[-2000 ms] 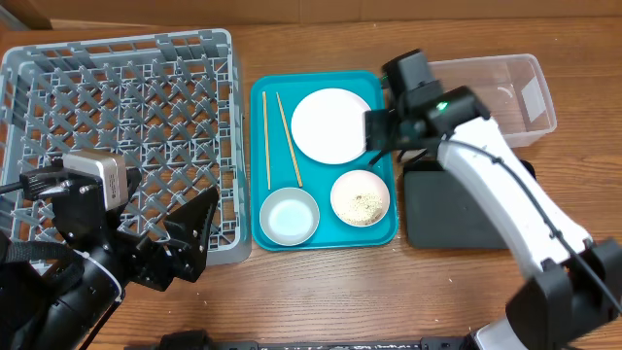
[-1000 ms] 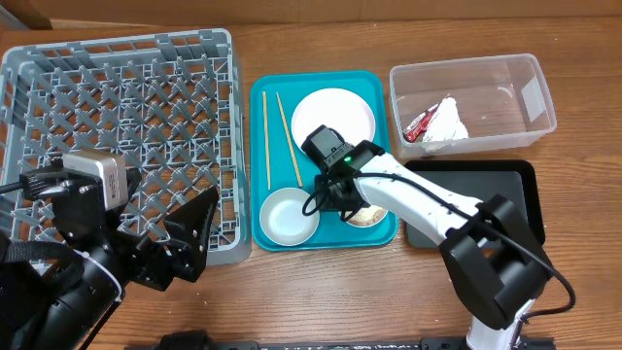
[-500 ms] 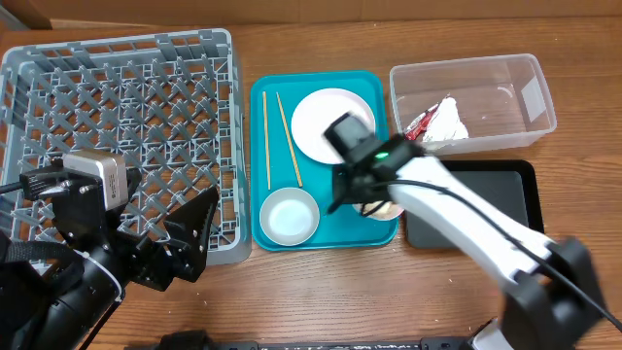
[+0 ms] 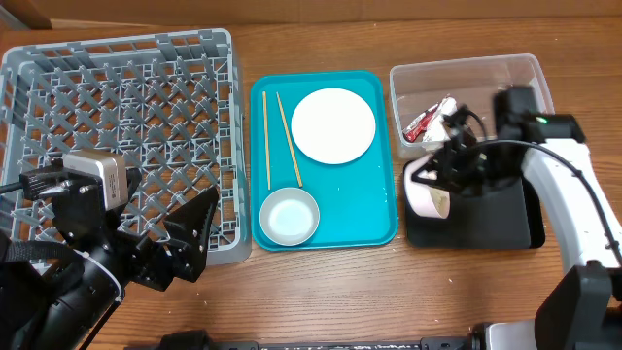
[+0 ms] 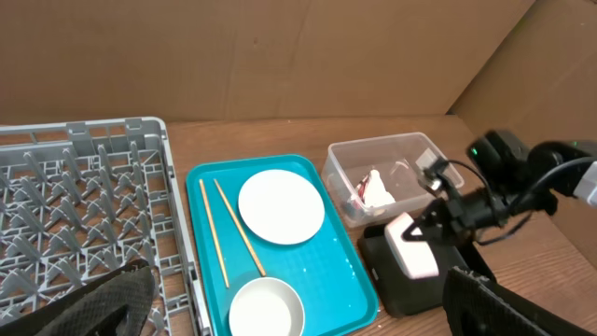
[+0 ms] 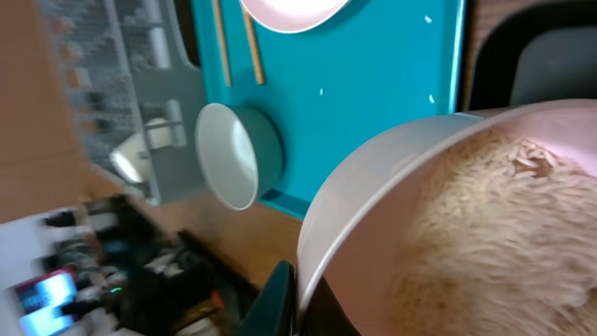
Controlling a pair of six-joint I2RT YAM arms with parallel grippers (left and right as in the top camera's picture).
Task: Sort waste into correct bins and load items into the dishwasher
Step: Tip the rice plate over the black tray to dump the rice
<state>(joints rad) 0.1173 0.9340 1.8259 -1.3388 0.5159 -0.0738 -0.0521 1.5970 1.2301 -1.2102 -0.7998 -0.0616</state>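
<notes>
My right gripper (image 4: pixel 450 175) is shut on the rim of a small white bowl (image 4: pixel 424 190), held tipped on its side above the black tray (image 4: pixel 486 219). Rice (image 6: pixel 504 215) still lines the inside of that bowl (image 6: pixel 373 168). The clear tub (image 4: pixel 525 83) holds the red wrapper (image 4: pixel 420 123) and the white tissue (image 4: pixel 450 119). On the teal tray (image 4: pixel 374 209) lie the white plate (image 4: pixel 333 126), two chopsticks (image 4: pixel 288 139) and an empty bowl (image 4: pixel 289 216). My left gripper (image 5: pixel 298 317) hangs open over the front of the grey dish rack (image 4: pixel 121 117), with nothing between its fingers.
The rack fills the left of the wooden table, the teal tray stands in the middle, and the tub and black tray sit at the right. Cardboard walls (image 5: pixel 280 56) close off the back. The right arm (image 4: pixel 573 185) reaches in from the right edge.
My right gripper has lifted the rice bowl off the teal tray, carried it right and tipped it over the black tray. The left arm has not moved.
</notes>
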